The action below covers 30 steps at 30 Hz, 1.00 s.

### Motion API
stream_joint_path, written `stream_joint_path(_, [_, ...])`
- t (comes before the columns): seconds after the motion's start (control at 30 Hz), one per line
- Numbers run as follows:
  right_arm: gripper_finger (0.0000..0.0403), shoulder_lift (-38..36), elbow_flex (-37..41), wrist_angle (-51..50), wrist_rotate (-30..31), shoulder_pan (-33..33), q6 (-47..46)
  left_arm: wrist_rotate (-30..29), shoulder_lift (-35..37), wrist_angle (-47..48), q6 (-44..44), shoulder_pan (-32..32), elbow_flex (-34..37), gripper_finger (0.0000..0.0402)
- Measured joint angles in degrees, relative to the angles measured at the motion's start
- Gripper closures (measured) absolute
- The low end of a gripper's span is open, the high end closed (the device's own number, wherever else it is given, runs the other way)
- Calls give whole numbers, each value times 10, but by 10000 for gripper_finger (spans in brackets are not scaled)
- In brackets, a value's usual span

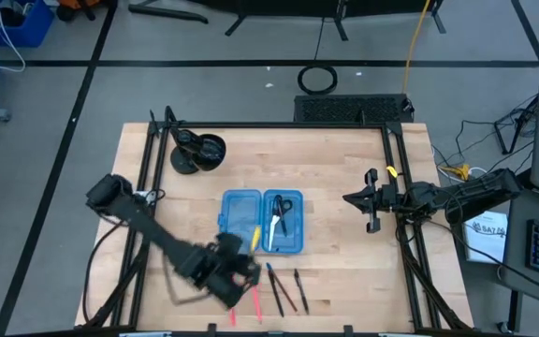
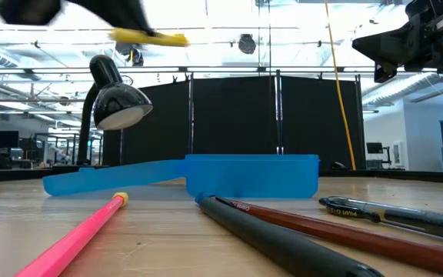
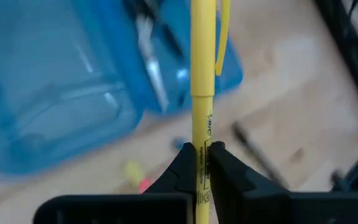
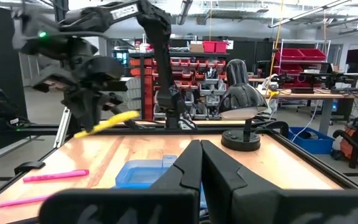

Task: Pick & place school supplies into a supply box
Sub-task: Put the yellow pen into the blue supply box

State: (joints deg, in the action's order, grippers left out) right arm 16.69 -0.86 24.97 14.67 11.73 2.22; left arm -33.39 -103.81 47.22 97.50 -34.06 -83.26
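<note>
Nearest the low camera lie a dark pen (image 2: 283, 242) and a pink pencil (image 2: 75, 238), waiting on the table (image 1: 344, 168). The left gripper (image 3: 201, 152) pinches a yellow pen (image 3: 202, 74) by its barrel, so the capped end juts forward over the blue box (image 1: 262, 222), seemingly for dropping in. From the box, the gripper sits at seven o'clock; the scissors (image 1: 282, 211) already lie inside. The right gripper (image 4: 201, 152), fingers closed on nothing, waits at three o'clock, clear of the work.
</note>
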Motion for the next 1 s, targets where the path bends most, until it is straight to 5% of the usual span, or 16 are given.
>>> stream_joint_path(0.5, [403, 0, 0, -13, -45, 0, 4, 135, -1, -129, -155, 195, 19, 382])
stream_joint_path(1.0, [403, 0, 0, -21, -45, 0, 21, 225, -3, -244, -111, 248, 138, 382])
